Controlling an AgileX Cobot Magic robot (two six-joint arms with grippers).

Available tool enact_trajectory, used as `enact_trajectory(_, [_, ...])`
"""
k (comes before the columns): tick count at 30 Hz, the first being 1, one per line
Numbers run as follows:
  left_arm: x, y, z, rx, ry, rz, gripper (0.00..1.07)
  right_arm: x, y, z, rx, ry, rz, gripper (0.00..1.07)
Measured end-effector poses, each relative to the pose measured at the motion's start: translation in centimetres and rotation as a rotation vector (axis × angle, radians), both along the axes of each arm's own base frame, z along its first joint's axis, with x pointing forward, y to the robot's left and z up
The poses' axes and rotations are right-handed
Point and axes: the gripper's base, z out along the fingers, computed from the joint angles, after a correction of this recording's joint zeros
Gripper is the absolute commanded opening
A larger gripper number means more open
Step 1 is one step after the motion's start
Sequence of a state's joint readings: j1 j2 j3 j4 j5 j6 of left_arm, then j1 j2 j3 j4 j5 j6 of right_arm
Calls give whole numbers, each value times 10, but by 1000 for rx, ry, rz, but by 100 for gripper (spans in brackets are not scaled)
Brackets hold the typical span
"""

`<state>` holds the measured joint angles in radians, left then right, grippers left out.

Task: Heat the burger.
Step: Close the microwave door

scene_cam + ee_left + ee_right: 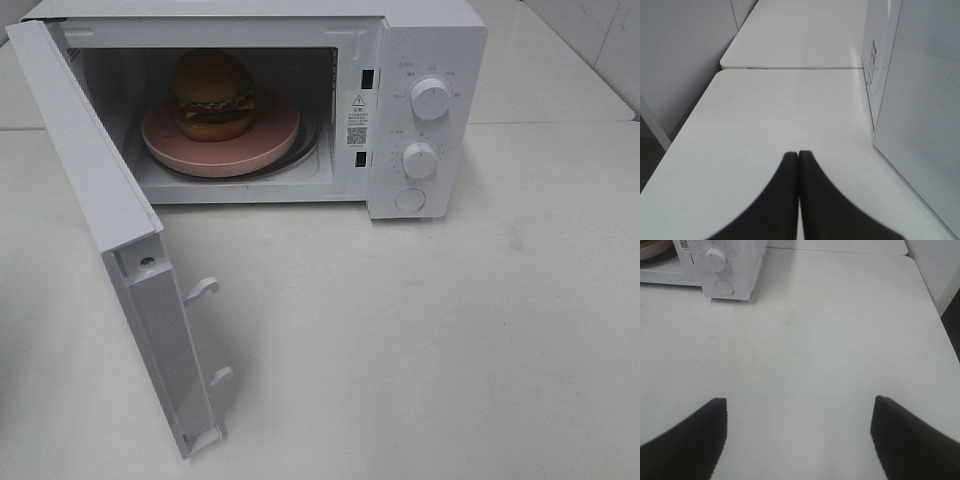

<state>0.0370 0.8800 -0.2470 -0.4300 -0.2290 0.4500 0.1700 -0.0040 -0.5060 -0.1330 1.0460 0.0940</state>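
The burger [211, 95] is set upright on the pink plate [262, 150] inside the white microwave [430, 40], whose door [90, 170] is swung open; it is touched by neither gripper; the left gripper [798, 157] is pressed fully closed on nothing, near the door, above the table [450, 330]; the right gripper [800, 401] is spread wide, empty, well apart from the microwave.

A white table [450, 330] is seen, on whose far part a white microwave [440, 50] is set with its door [95, 180] swung open toward the near left, and a second table [545, 80] is butted against its far edge.
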Motion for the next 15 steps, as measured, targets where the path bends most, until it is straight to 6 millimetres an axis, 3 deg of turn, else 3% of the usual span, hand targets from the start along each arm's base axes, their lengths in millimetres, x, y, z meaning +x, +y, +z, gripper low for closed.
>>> enact_trajectory(7, [15, -2, -10, 6, -3, -31, 0, 0, 0, 0, 0, 0, 0, 76])
enact_trajectory(15, [30, -22, -19, 16, -68, -277, 0, 0, 0, 0, 0, 0, 0, 76])
